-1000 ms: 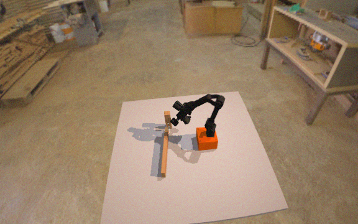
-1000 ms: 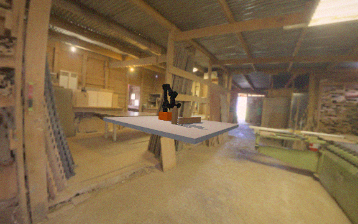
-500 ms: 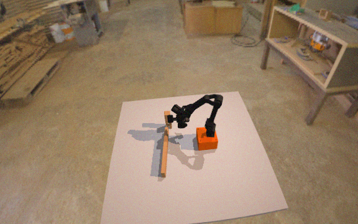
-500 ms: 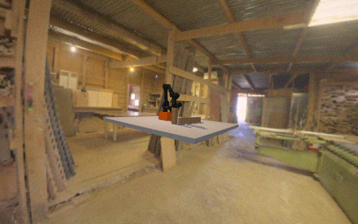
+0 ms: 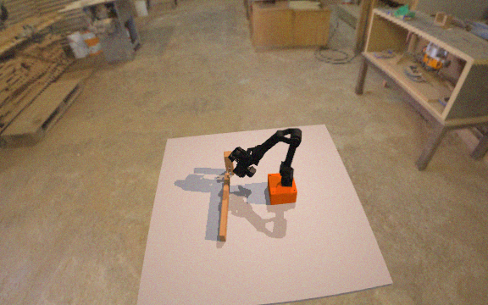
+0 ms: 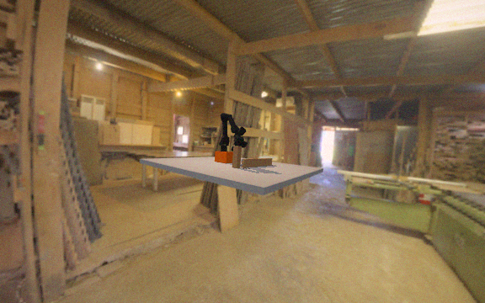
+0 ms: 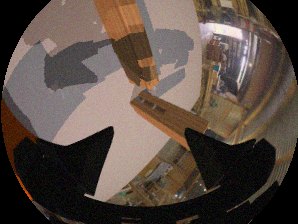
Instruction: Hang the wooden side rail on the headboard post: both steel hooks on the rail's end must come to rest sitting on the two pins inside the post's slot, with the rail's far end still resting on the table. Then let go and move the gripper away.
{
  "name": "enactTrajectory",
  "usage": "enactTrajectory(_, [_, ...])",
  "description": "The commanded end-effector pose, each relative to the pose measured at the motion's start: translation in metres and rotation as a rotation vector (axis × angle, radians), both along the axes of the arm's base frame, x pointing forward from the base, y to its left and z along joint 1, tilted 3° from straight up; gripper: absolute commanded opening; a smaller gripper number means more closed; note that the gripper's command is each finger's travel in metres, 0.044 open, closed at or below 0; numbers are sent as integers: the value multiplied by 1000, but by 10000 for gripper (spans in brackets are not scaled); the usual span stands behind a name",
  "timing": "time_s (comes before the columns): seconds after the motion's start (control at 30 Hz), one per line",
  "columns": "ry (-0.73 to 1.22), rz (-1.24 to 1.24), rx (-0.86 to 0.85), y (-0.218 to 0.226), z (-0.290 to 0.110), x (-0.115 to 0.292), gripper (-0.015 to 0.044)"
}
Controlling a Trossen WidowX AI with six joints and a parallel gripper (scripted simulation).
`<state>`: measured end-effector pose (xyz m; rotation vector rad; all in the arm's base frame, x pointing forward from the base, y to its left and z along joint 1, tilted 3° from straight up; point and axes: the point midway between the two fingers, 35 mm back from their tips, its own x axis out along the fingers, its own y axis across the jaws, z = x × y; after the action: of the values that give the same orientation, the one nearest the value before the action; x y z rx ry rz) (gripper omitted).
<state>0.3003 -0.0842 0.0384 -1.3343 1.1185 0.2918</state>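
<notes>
The wooden side rail [image 5: 224,209] [image 6: 256,162] [image 7: 120,16] lies with its far end on the white table [image 5: 312,254] [image 6: 268,178]. Its near end lies there too, at the foot of the upright headboard post [image 5: 227,162] [image 6: 237,158] [image 7: 174,117]. The hooks and pins are too small to make out. My gripper [image 5: 236,163] [image 6: 239,142] [image 7: 150,131] is open and empty. It hovers just right of the post's top and touches neither post nor rail. In the wrist view both dark fingers stand wide apart, with the post and the rail's joint beyond them.
The arm's orange base [image 5: 282,191] [image 6: 223,156] stands on the table right of the post. The table's edges drop to the workshop floor. Benches and shelves stand far off around the room.
</notes>
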Motion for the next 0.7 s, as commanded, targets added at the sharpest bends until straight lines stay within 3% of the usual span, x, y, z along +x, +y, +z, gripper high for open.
enactTrajectory(0.0, [-273,-445,216,8,-4,1,440])
enactTrajectory(0.67, [-1000,-1321,827,26,-1,4,440])
